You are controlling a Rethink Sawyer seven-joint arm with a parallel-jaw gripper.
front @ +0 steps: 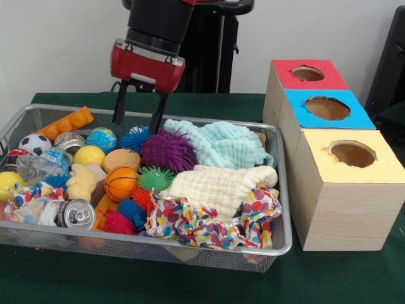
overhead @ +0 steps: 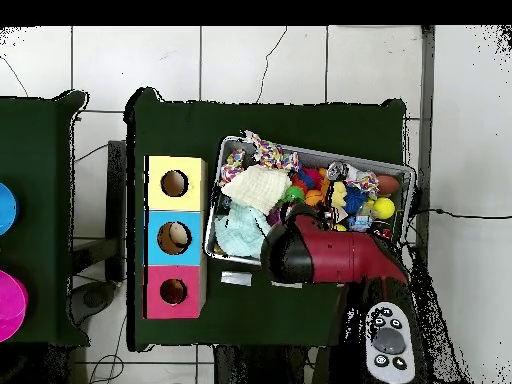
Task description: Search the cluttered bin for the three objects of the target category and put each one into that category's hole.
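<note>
The gripper (front: 140, 118) hangs with its two black fingers spread apart and nothing between them, above the far edge of the wire-mesh bin (front: 278, 190), at 11 o'clock from the purple spiky ball (front: 168, 149). The bin is rectangular, of silver mesh, and full.

Soft contents: one mint waffle-weave cloth (front: 221, 143), one cream muslin cloth (front: 218, 187) lying over it at 6 o'clock, and one crumpled polka-dot fabric (front: 202, 225) along the near rim. Spiky rubber balls: one purple, one green (front: 154, 178), one blue (front: 133, 139), with smaller red and blue ones near the front. Smooth balls: one miniature basketball (front: 120, 183), one soccer ball (front: 35, 144), one globe ball (front: 101, 139), two yellow balls (front: 89, 155). One aluminium can (front: 76, 215) lies on its side at the near left.

At 3 o'clock from the bin stand three wood-sided boxes, each with one round hole: red-topped box (front: 308, 75), blue-topped box (front: 326, 109), yellow-topped box (front: 352, 154).
</note>
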